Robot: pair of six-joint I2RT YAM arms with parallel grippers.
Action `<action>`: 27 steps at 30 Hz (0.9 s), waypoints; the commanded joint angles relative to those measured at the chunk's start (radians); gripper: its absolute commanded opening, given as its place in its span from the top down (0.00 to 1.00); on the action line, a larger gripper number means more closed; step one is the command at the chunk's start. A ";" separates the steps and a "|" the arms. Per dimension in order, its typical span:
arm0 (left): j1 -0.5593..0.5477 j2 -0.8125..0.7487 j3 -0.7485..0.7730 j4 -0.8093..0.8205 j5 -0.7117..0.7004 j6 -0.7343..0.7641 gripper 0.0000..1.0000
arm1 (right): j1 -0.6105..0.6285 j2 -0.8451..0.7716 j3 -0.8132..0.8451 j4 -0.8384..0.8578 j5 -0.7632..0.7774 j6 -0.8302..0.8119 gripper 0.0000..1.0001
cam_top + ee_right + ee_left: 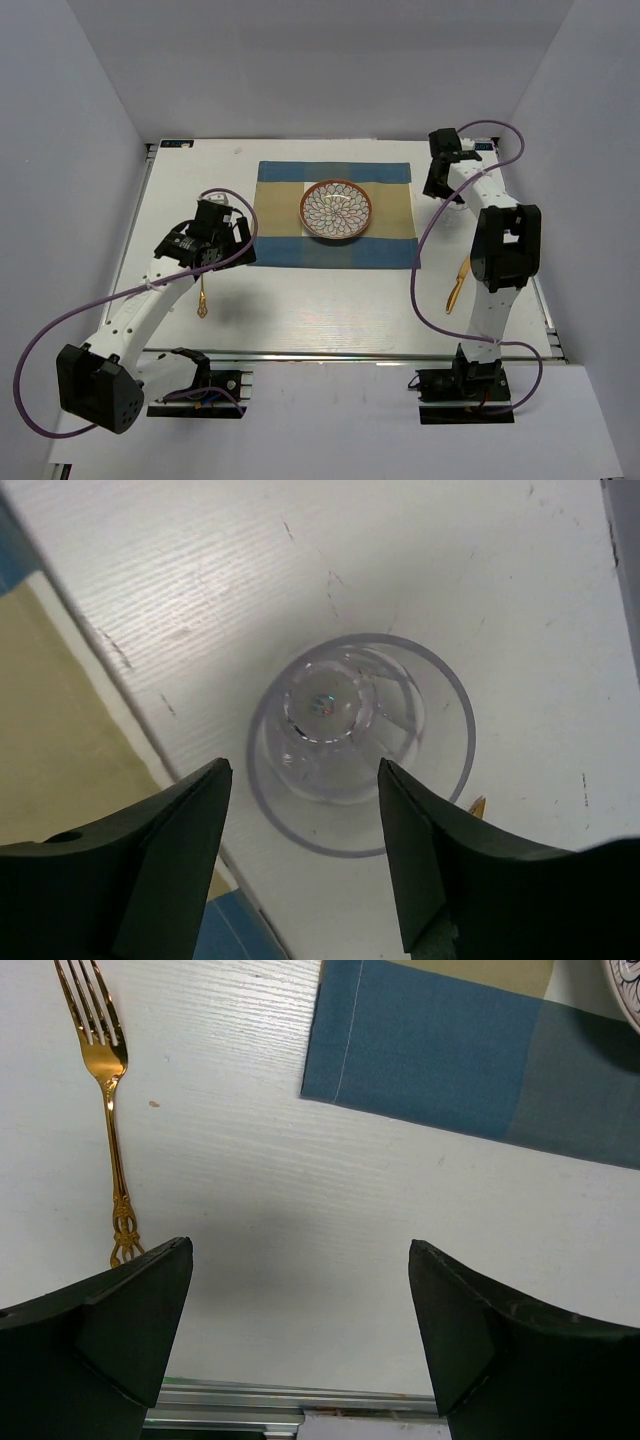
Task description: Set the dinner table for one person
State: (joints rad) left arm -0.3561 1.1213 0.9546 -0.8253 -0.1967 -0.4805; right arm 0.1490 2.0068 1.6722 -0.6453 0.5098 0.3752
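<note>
The white dinner table (330,300) carries a blue-and-tan placemat (335,215) with a patterned plate (336,210) on it. A gold fork (203,296) lies left of the mat; in the left wrist view the fork (107,1100) is at the upper left. My left gripper (226,226) is open and empty above bare table by the mat's near left corner (440,1050). A clear glass (360,742) stands upright right of the mat. My right gripper (440,182) hovers over it, open (305,770), not closed on it. A gold knife (458,285) lies at the right.
The metal rail (230,1396) along the table's front edge shows just below my left fingers. Grey walls enclose the table on three sides. The purple cables loop beside both arms. The knife's gold tip (477,805) shows past the glass.
</note>
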 commanded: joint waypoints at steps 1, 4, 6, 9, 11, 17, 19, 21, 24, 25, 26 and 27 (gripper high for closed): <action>0.005 -0.008 0.009 0.022 -0.007 0.013 0.02 | -0.022 0.006 -0.035 0.068 -0.051 -0.010 0.34; 0.005 -0.003 0.010 0.020 -0.001 0.014 0.02 | -0.031 0.018 -0.026 0.067 -0.045 -0.009 0.67; 0.005 -0.003 0.009 0.022 -0.001 0.016 0.02 | -0.025 0.017 0.010 0.049 0.004 -0.009 1.00; 0.005 0.001 0.010 0.025 0.005 0.017 0.02 | 0.017 -0.011 0.049 0.065 0.024 -0.074 1.00; 0.005 0.003 0.012 0.023 0.006 0.016 0.02 | 0.030 0.001 0.092 0.076 -0.057 -0.155 1.00; 0.005 -0.006 0.012 0.023 -0.012 0.013 0.02 | 0.092 0.242 0.518 -0.099 -0.214 -0.252 1.00; 0.005 -0.006 0.010 0.025 -0.020 0.011 0.02 | 0.109 0.283 0.578 -0.083 -0.226 -0.266 1.00; 0.005 -0.005 0.012 0.022 -0.030 0.010 0.02 | 0.119 0.323 0.615 -0.065 -0.255 -0.277 1.00; 0.005 -0.002 0.012 0.018 -0.035 0.005 0.02 | 0.129 0.336 0.623 0.008 -0.313 -0.300 1.00; 0.005 -0.003 0.012 0.018 -0.038 0.003 0.02 | 0.138 0.330 0.594 0.044 -0.304 -0.308 1.00; 0.005 -0.005 0.012 0.020 -0.040 0.003 0.02 | 0.144 0.317 0.545 0.080 -0.309 -0.317 1.00; 0.005 -0.005 0.010 0.022 -0.043 0.002 0.02 | 0.149 0.319 0.529 0.125 -0.306 -0.328 1.00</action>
State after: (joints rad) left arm -0.3561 1.1294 0.9546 -0.8150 -0.2096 -0.4728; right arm 0.2955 2.3463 2.2280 -0.6487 0.2295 0.1047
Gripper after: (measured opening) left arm 0.980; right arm 0.034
